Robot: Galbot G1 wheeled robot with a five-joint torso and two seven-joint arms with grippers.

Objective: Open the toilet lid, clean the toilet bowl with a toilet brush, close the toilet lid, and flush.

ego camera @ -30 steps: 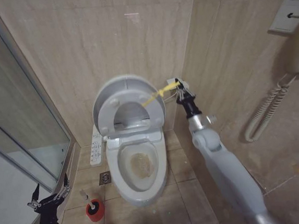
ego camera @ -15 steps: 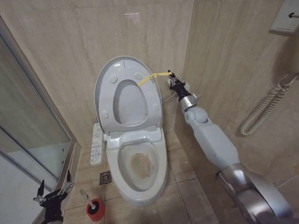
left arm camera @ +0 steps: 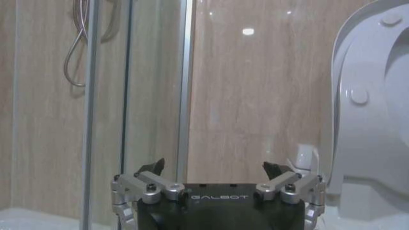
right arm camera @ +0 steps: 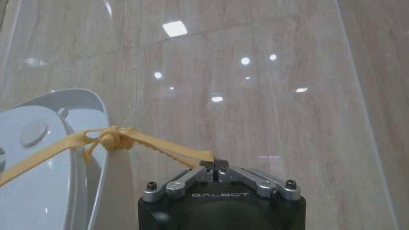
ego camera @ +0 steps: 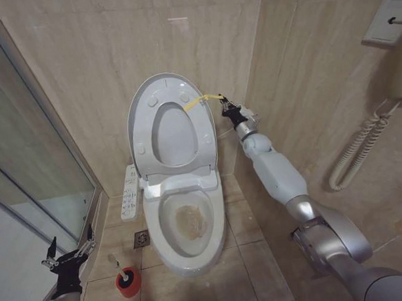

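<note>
Tiled corner: your right gripper (ego camera: 223,103), jaws pinched on the yellow tag (ego camera: 198,102), holds the stiff, light, glossy lid (ego camera: 140,103) upright above the bowl (ego camera: 186,226); your left gripper (ego camera: 69,257) hangs open near the brush (ego camera: 116,263).

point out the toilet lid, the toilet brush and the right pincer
toilet lid (ego camera: 139,108): head view, raised cover's left rim
toilet brush (ego camera: 115,263): head view, whitish handle
right pincer (ego camera: 224,103): head view, fingertips pinching yellow tag

The head camera looks down from above on the white ceramic toilet bowl (ego camera: 185,226). Both wrist cameras look out level and close along their arms; each shares the raised glossy white plastic toilet lid (ego camera: 170,125) with it.
</note>
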